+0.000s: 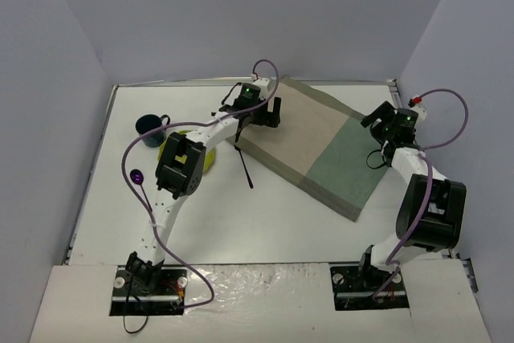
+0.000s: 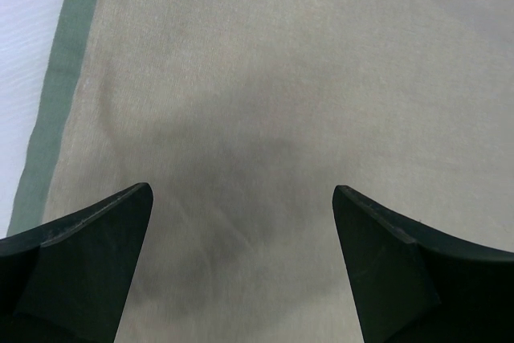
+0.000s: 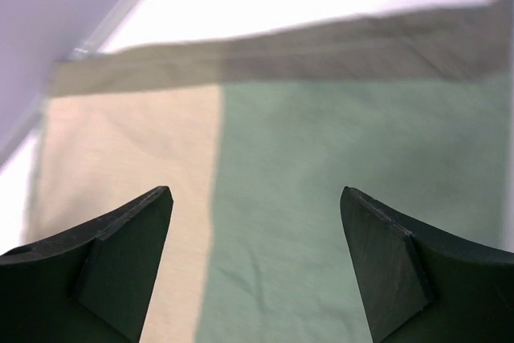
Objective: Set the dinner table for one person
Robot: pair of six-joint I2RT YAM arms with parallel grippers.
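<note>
The white dinner table (image 1: pixel 265 230) holds a beige-and-green cloth placemat (image 1: pixel 313 146) lying askew at the back centre-right. My left gripper (image 1: pixel 267 112) is open and empty, low over the mat's beige far-left end; in the left wrist view the gripper (image 2: pixel 241 190) has only beige cloth (image 2: pixel 265 78) between its jaws. My right gripper (image 1: pixel 376 120) is open and empty over the mat's green right end. The right wrist view shows the gripper (image 3: pixel 255 190) above the green half (image 3: pixel 337 142), beside the beige seam.
A dark blue mug (image 1: pixel 150 128) stands at the back left. A yellow-green dish (image 1: pixel 206 157) sits beside it, mostly hidden by my left arm. A thin black utensil (image 1: pixel 245 166) lies on the table by the mat's left edge. Walls enclose the table on three sides.
</note>
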